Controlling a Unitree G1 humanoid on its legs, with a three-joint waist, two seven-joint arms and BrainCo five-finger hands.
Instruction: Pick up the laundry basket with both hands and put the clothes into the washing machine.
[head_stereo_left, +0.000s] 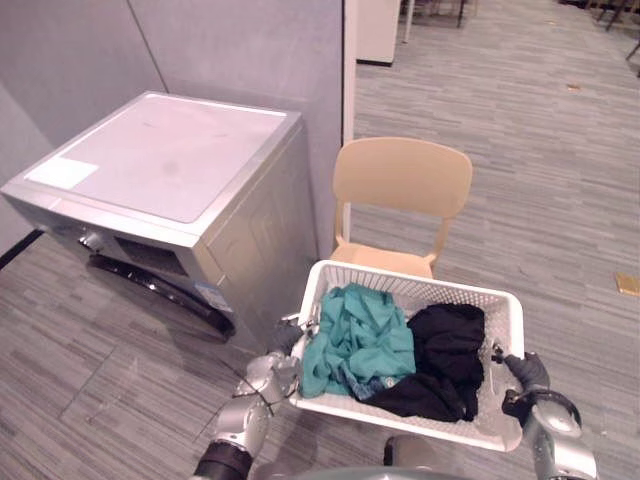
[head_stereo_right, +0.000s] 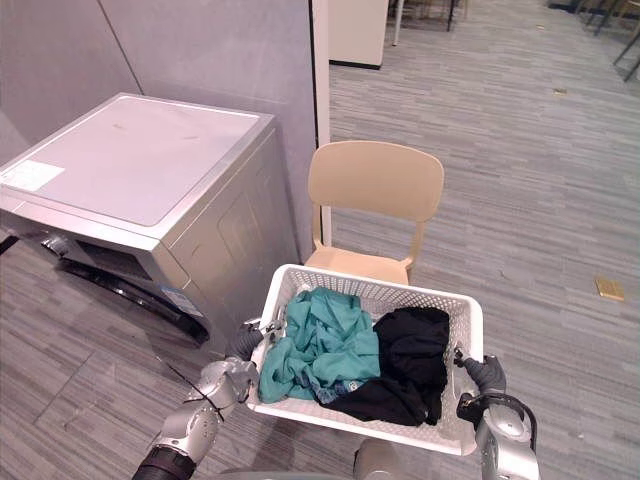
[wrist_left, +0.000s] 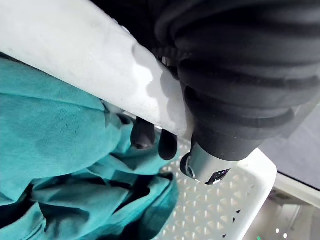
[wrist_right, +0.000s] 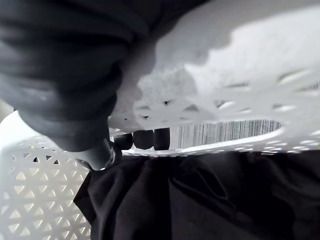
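A white perforated laundry basket (head_stereo_left: 500, 300) is held up in front of me, carrying a teal garment (head_stereo_left: 360, 340) and a black garment (head_stereo_left: 445, 365). My left hand (head_stereo_left: 272, 372) grips the basket's left rim; its dark fingertips (wrist_left: 145, 135) curl over the rim (wrist_left: 75, 55) above the teal cloth (wrist_left: 55, 135). On the right rim sits my right hand (head_stereo_left: 528, 375), whose fingertips (wrist_right: 144, 139) hook through the handle (wrist_right: 235, 80) over the black cloth (wrist_right: 200, 195). The silver washing machine (head_stereo_left: 170, 160) stands to the left with its door closed.
A beige chair (head_stereo_left: 400, 190) stands just behind the basket, next to the washer's right side. A grey partition wall (head_stereo_left: 240, 50) rises behind the washer. Open wood-pattern floor (head_stereo_left: 540, 130) stretches to the right and back.
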